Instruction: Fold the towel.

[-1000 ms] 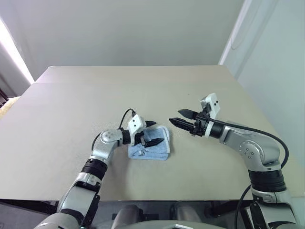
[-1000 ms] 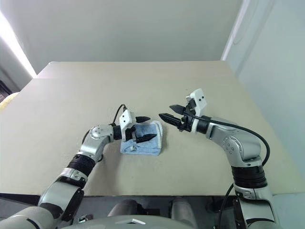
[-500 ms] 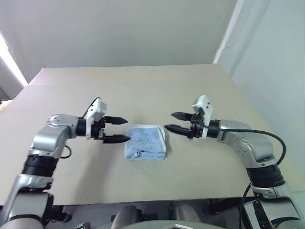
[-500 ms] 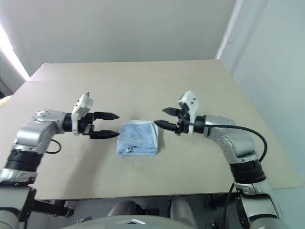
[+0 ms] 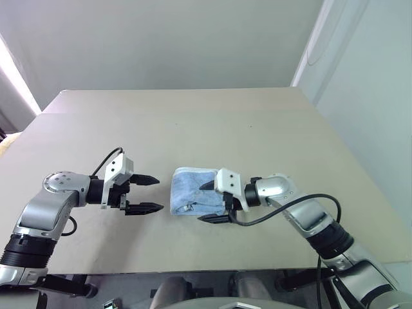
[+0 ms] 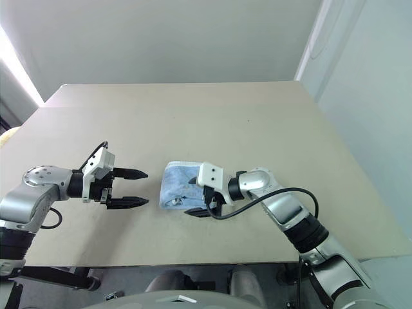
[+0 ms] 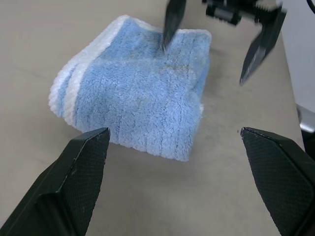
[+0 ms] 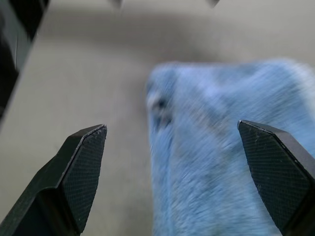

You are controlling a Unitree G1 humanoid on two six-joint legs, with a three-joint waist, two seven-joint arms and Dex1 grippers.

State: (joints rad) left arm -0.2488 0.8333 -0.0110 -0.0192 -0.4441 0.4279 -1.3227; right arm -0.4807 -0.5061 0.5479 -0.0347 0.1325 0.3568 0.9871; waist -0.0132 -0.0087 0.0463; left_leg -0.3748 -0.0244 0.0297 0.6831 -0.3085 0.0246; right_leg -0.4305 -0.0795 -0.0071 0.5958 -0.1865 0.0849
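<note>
Right gripper (image 5: 210, 201) is spread wide over the near right edge of the folded towel (image 5: 190, 191), gripping nothing. Left gripper (image 5: 149, 194), wide open and empty too, hovers just left of it on the table (image 5: 193, 122).

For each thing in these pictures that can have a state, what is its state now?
towel: folded into a small bundle, lying on the table.
left gripper: open, empty, beside the towel, apart from it.
right gripper: open, over the towel's near right edge, holding nothing.
</note>
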